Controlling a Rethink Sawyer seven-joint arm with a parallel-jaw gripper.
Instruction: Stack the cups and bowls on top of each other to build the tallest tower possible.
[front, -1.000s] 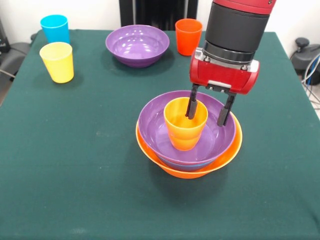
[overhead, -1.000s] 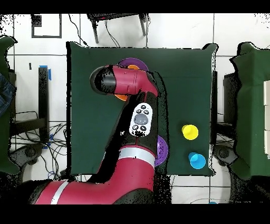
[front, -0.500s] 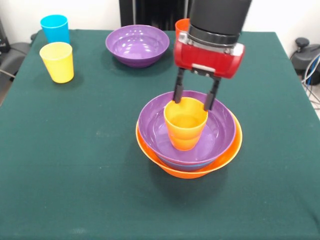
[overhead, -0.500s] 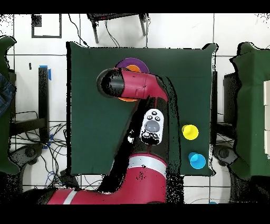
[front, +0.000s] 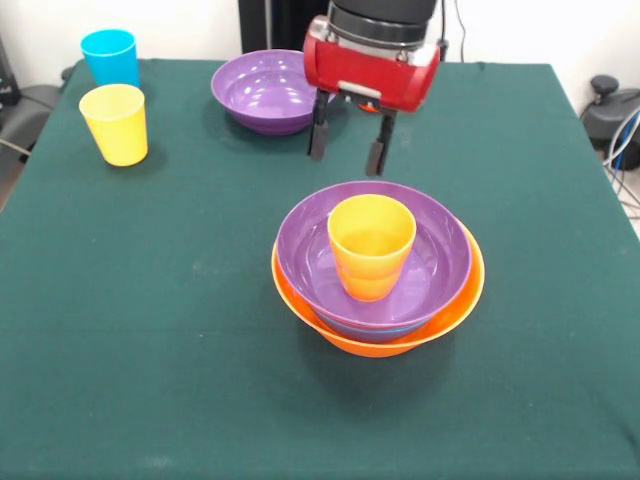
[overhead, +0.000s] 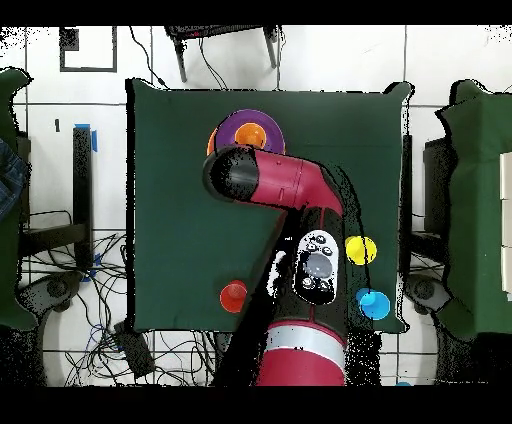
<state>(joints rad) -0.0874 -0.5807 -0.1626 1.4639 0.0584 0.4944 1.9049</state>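
The tower stands mid-table: a large orange bowl (front: 450, 310) holds a wide purple bowl (front: 440, 255), with a thin blue rim showing between them. An orange cup (front: 370, 245) stands upright in the purple bowl. My gripper (front: 347, 155) is open and empty, in the air just behind the tower. The tower shows in the overhead view (overhead: 240, 128), with my arm (overhead: 285, 185) over its near side. The second purple bowl (front: 270, 90) sits at the back. The green bowl is out of view.
A light blue cup (front: 110, 55) and a yellow cup (front: 115, 122) stand at the back left in the front view. The red-orange cup (overhead: 233, 296) stands near the robot's edge of the table in the overhead view; my gripper hides it in the front view.
My gripper has risen from around the orange cup and drawn back toward the robot's side. The cup stays in the purple bowl.
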